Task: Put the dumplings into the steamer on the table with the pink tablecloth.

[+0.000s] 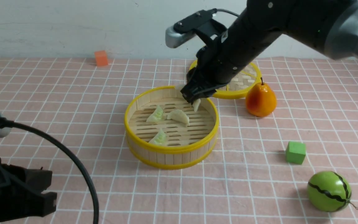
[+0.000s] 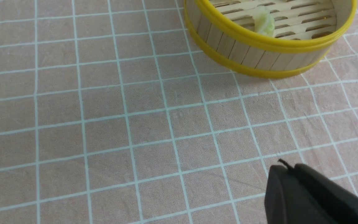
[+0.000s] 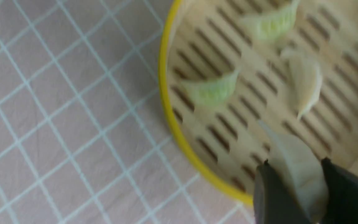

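Bench (image 1: 259, 199) draped whole in a pink gridded tablecloth (image 1: 73, 102), with the round bamboo steamer (image 1: 172, 157) at centre.

Well to the left of the steamer, low and near: left hand (image 1: 53, 190), fingers pressed together, gripping nothing, parked clear of the work. Far behind the steamer and to its left: a small orange cube (image 1: 101, 58), no part of the job.

Inside the steamer, flat on the slats, three of the four:
- a green dumpling (image 1: 156, 114) towards the left
- a second green dumpling (image 1: 159, 137) by the near wall
- a cream dumpling (image 1: 179, 116) about the middle

Reads as three placed, one to go.

Over the steamer's far right rim: right hand (image 1: 194, 98), reaching down from the right, narrowed onto the fourth dumpling (image 1: 197, 105). Cream-white, pinched between the fingers (image 3: 346, 196), tip hanging below them. Hangs just inside the rim line, above the slats, apart from the three below. Leaves only the lowering and the release, probably a short drop.

Behind the steamer to the right, partly hidden by the arm: woven lid (image 1: 247, 82). Further right of the steamer: an orange pear (image 1: 260, 101), a green cube (image 1: 295, 152), a striped green ball (image 1: 328, 191). Nothing of the task seen lying on the cloth outside the steamer.
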